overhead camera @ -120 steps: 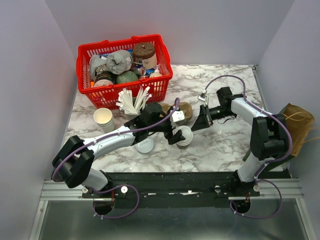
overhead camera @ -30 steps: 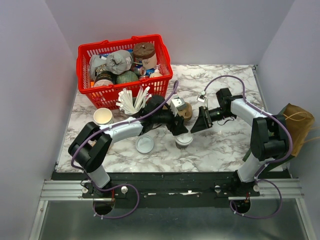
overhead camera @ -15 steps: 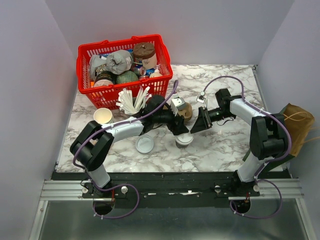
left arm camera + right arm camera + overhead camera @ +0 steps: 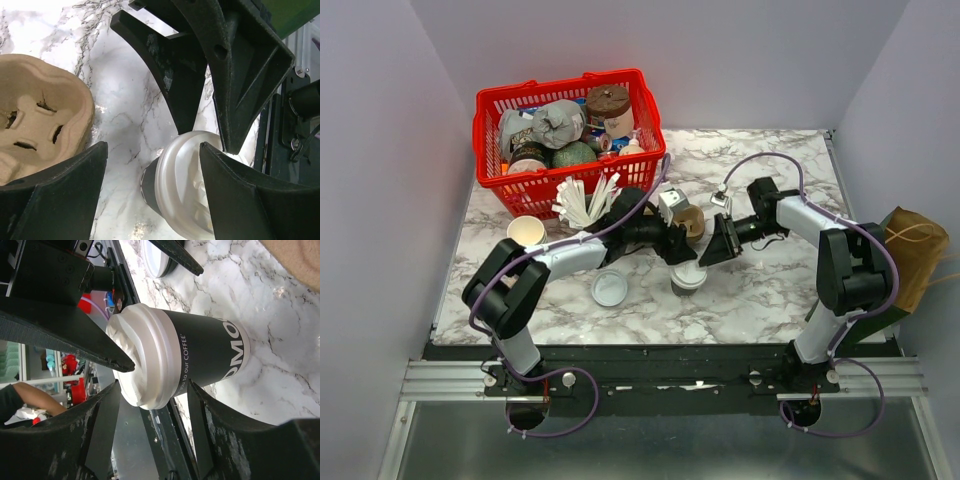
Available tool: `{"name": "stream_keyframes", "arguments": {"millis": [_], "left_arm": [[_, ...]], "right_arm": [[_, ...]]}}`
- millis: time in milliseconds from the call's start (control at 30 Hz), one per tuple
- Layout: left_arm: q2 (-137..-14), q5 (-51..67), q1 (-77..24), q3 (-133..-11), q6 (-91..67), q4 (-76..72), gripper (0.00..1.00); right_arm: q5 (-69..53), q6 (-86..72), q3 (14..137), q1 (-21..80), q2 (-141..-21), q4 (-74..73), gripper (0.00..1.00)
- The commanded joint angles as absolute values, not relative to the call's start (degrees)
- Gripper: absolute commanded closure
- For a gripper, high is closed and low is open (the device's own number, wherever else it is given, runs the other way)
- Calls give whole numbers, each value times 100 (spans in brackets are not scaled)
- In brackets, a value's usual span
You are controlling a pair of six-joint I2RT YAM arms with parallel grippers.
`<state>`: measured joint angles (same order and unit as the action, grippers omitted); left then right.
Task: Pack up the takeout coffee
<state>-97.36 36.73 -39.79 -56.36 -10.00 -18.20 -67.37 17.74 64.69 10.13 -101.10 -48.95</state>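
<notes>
Between the claws: the coffee [image 4: 688, 279] stands upright on the worktop [image 4: 770, 300]. It is a dark cup with its white lid [image 4: 190, 190] on.
Left claw [image 4: 152, 150]: the jaws are wide apart. We see the lid in the gap, hard by one finger [image 4: 250, 200] and clear of the other, and we read that as no grip.
Right claw [image 4: 155, 385]: the jaws are apart, with the cup's upper part just in front of the gap. One tip sits at the lid's rim, but we cannot tell whether any pad presses.
Beside the left claw: the carrier [image 4: 40, 110] is near the coffee, not touching it. The well we can see holds nothing.
Behind the left claw: the basket [image 4: 488, 105], full of other goods, is well apart from the coffee.
On the left claw's near side: a loose lid [image 4: 610, 289] lies flat on the worktop.
Done: the coffee is lidded and within reach of both claws.
Left: we judge nearly everything remains, namely a firm hold, a lift, and seating the cup. The carrier looks the likely place, but we cannot rule out the basket.
Progress: early, since the coffee is not yet packed.
</notes>
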Motion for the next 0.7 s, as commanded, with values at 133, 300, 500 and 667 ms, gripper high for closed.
{"name": "stream_keyframes", "arguments": {"millis": [133, 300, 500, 667], "left_arm": [[-9545, 3902, -3858, -5747, -1213, -2206, 16], [-9335, 3674, -3867, -6046, -862, -1671, 11], [-8922, 3288, -3885, -6293, -168, -766, 10], [-8544, 3121, -3902, -6030, -386, -290, 9]], "right_arm": [[-6698, 1705, 6802, 1063, -10117, -4799, 32], [-6189, 1837, 7040, 1046, -9800, -4922, 19], [-5188, 1961, 7286, 853, -9291, -4747, 6], [-4263, 950, 6646, 484, -7631, -2792, 0]]}}
